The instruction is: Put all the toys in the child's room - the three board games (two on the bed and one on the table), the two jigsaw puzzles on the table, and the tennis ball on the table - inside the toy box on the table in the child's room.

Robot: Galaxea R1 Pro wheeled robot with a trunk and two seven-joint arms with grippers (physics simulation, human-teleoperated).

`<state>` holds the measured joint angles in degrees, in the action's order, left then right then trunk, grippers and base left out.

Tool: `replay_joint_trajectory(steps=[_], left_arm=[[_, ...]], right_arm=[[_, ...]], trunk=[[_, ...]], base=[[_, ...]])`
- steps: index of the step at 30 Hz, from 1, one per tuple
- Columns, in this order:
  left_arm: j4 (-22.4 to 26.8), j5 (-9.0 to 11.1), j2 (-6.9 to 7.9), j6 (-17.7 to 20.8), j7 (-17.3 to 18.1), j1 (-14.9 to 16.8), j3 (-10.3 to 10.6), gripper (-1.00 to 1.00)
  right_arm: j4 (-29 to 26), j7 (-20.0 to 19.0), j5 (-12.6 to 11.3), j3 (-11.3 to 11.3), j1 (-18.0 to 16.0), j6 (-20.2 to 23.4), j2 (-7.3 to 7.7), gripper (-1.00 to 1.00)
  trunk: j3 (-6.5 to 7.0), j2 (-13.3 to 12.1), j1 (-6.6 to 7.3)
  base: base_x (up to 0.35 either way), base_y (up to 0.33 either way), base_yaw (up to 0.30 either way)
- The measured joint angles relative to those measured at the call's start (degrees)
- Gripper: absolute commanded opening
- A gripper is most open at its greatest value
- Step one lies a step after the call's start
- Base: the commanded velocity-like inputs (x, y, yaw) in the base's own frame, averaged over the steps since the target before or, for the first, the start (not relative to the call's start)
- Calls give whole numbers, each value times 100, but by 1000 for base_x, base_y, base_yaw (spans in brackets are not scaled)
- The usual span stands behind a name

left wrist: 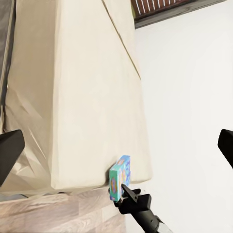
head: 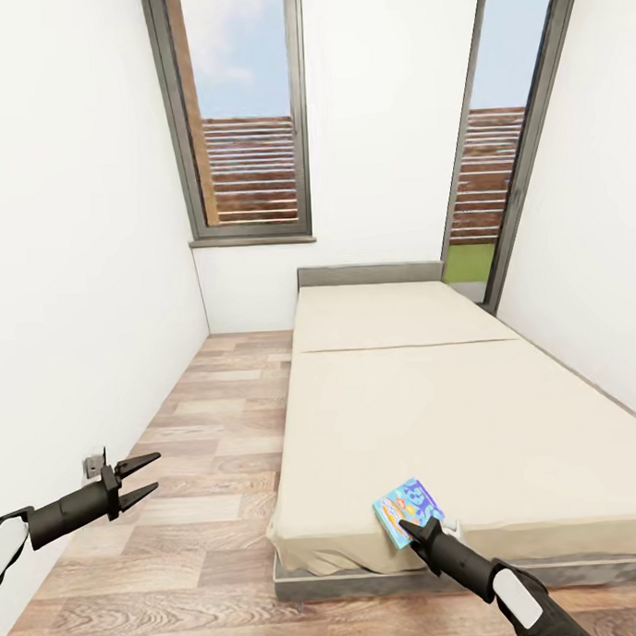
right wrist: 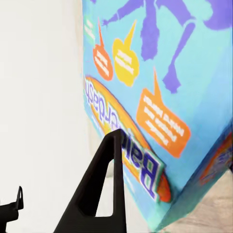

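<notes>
A light blue board game [head: 408, 508] with blue lettering and orange speech bubbles is at the near edge of the bed [head: 470, 413], tilted up off the mattress. My right gripper [head: 408, 530] is shut on its lower edge. In the right wrist view the box's printed face [right wrist: 174, 73] is very close, with one dark finger [right wrist: 104, 194] lying across it. From the left wrist view the box [left wrist: 119, 175] stands on edge at the bed's corner, held by the right gripper [left wrist: 124, 188]. My left gripper [head: 145, 477] hangs open over the floor at the left, holding nothing.
The beige bed fills the middle and right of the room, with a grey headboard [head: 370, 274] under two tall windows. A strip of wood-plank floor [head: 221, 424] runs between the bed and the white left wall.
</notes>
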<state>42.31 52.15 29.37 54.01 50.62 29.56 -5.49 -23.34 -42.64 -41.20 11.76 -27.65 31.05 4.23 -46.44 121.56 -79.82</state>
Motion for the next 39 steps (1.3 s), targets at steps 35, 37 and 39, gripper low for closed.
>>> replay_joint_trajectory(steps=[35,37,39], left_arm=[[606,-2,20,195,-8,-2,78,100],[828,-5,44,261,-11,-12,158,100],[946,-41,88,311,21,-50,240,100]], right_arm=[[-982,-247,-80,-637,4,110,110,-100],[-1240,-464,-80,-725,16,136,111,-100],[-1350,-586,-30,-719,52,167,79,-100]], trunk=[[630,-1404,769],[666,-1484,813],[684,-1525,835]], base=[[0,0,0],[0,0,0],[0,0,0]])
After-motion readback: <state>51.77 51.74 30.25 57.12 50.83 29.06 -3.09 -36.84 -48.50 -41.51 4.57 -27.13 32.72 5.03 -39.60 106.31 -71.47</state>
